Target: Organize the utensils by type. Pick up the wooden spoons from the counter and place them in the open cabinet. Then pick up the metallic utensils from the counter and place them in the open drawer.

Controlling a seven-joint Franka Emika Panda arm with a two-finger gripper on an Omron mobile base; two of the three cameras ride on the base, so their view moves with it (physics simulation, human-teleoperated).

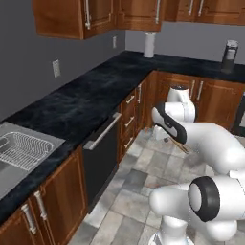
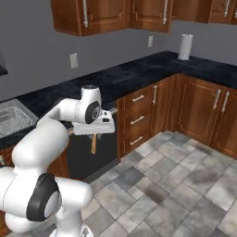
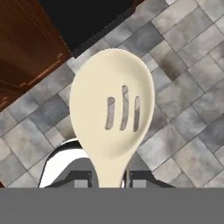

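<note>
My gripper (image 3: pixel 109 181) is shut on the handle of a pale wooden slotted spoon (image 3: pixel 112 116). Its bowl stands up between the fingertips (image 3: pixel 81 181) over the grey tiled floor. In the right base view the gripper (image 2: pixel 94 135) hangs in front of the dishwasher, with the wooden spoon (image 2: pixel 94 144) pointing down from it. In the left base view a stretch of the spoon's handle (image 1: pixel 179 145) sticks out past the forearm. The metallic utensils, the open cabinet and the open drawer are out of view.
A dark L-shaped counter (image 1: pixel 86 103) runs along the walls. It holds a sink with a wire rack (image 1: pixel 21 148) at the left and a paper towel roll (image 1: pixel 150 44) at the back. Below are a dishwasher (image 1: pixel 103 158) and shut drawers (image 1: pixel 129 119). The upper cabinets (image 1: pixel 76 16) are shut.
</note>
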